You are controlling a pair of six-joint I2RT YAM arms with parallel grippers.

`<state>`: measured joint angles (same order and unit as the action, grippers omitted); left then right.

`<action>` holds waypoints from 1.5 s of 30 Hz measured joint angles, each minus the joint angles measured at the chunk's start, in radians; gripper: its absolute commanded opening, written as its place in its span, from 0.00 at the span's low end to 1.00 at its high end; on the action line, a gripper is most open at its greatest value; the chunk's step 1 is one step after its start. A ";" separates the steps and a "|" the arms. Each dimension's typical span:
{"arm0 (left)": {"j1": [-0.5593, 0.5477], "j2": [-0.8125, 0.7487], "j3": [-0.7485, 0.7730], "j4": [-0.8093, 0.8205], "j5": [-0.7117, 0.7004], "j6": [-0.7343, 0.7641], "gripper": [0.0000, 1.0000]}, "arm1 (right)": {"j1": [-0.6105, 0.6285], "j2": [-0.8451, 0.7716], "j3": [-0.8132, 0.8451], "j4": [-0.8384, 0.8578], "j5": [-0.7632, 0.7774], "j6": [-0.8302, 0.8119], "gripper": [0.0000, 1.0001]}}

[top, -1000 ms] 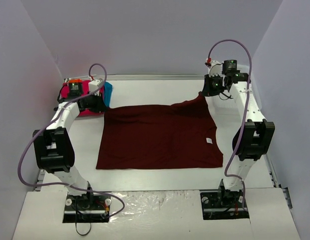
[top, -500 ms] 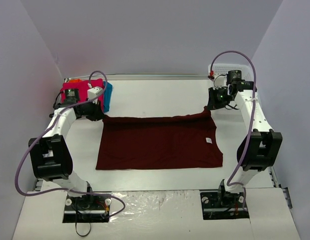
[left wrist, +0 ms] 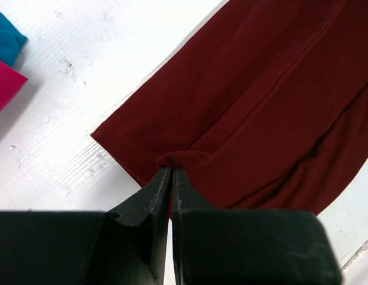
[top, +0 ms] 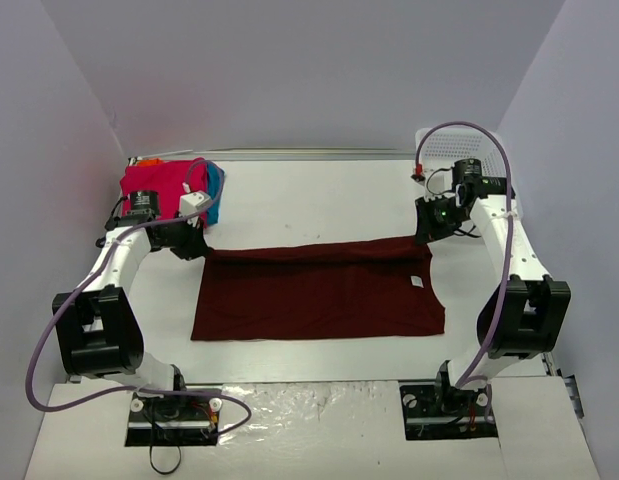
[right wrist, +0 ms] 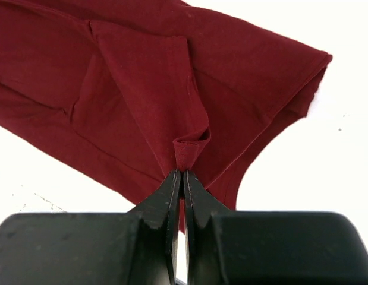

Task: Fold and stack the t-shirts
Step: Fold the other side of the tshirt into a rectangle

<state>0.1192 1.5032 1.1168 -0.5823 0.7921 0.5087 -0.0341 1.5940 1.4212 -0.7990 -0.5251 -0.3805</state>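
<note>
At the far left corner of the counter (top: 309,200) lies a small pile of t-shirts: a bright pink shirt (top: 154,185) on top, a teal blue shirt (top: 218,190) showing at its right side, and a thin bit of orange cloth (top: 139,160) at its far edge; the pile lies apart from the big shirt. Just near of this pile is the left end effector (top: 196,245); its fingers are pressed together and pinch a small fold at the far left corner of the dark maroon t-shirt (top: 319,300). The maroon t-shirt is spread in the middle of the counter, between the two arms; its near part lies flat, and its far edge runs as a doubled-over band from one end effector to the other. A small white label (top: 417,281) shows on the cloth close to its right side. The right end effector (top: 427,236) is at the far right corner of the same t-shirt; its fingers are also pressed together, and the wrist view shows a little raised tuck of maroon cloth caught between the tips. Behind the right arm, at the far right, stands a white mesh basket (top: 459,145).
</note>
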 measured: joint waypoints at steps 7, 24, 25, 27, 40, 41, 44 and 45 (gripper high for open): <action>0.000 -0.032 -0.032 -0.023 0.000 0.037 0.02 | 0.000 -0.045 -0.042 -0.016 0.014 -0.021 0.00; 0.000 -0.067 -0.108 -0.056 -0.032 0.111 0.07 | 0.000 -0.065 -0.120 -0.083 0.020 -0.118 0.00; -0.002 -0.067 -0.109 -0.061 -0.038 0.119 0.11 | 0.001 -0.054 -0.120 -0.096 0.020 -0.131 0.00; -0.006 -0.066 -0.110 -0.077 -0.045 0.148 0.25 | 0.002 -0.019 -0.120 -0.122 0.019 -0.154 0.13; -0.074 0.025 -0.109 -0.256 -0.035 0.335 0.43 | 0.004 0.166 -0.123 -0.287 0.000 -0.321 0.48; -0.074 0.023 -0.109 -0.255 -0.032 0.333 0.43 | 0.004 0.168 -0.104 -0.290 0.000 -0.321 0.48; -0.074 0.011 -0.109 -0.243 -0.023 0.312 0.43 | 0.009 0.188 -0.035 -0.288 -0.014 -0.321 0.48; -0.074 0.003 -0.109 -0.234 -0.020 0.298 0.43 | 0.009 0.202 -0.013 -0.283 -0.021 -0.321 0.49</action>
<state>0.0452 1.5063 1.0080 -0.8165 0.7719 0.8070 -0.0250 1.7958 1.4082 -1.0817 -0.5461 -0.7017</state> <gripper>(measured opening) 0.431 0.483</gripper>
